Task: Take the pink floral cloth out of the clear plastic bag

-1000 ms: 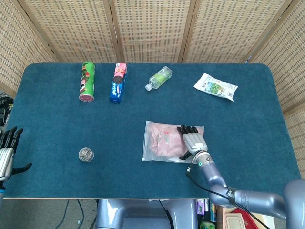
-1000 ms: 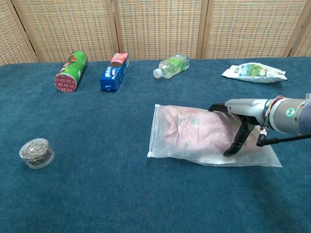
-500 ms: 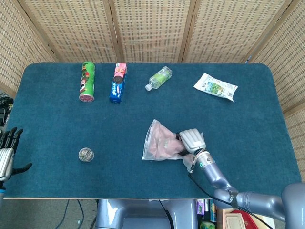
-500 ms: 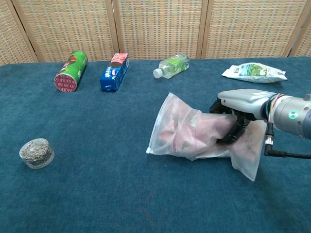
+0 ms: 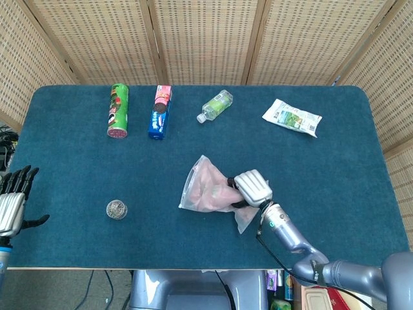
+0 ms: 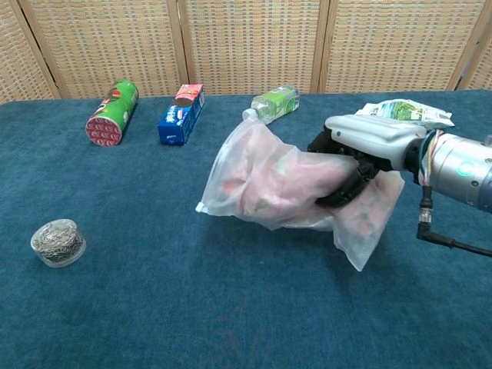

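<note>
Above the blue tabletop (image 5: 77,168), the right hand (image 6: 361,150) grips the clear plastic bag (image 6: 261,181), lifted, with the pink floral cloth (image 6: 288,181) not yet removed.

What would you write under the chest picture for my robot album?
The right hand lifts the clear plastic bag, pink floral cloth still inside, above the blue table.

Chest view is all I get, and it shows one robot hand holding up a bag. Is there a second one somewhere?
Observer: Yes. The head view shows the left robot hand beside the table's left edge, fingers spread, holding nothing.
Operator: Is that white packet behind the arm being touched?
Observer: No. From above, the snack packet lies apart from the right robot hand gripping the clear plastic bag, bare table between them.
</note>
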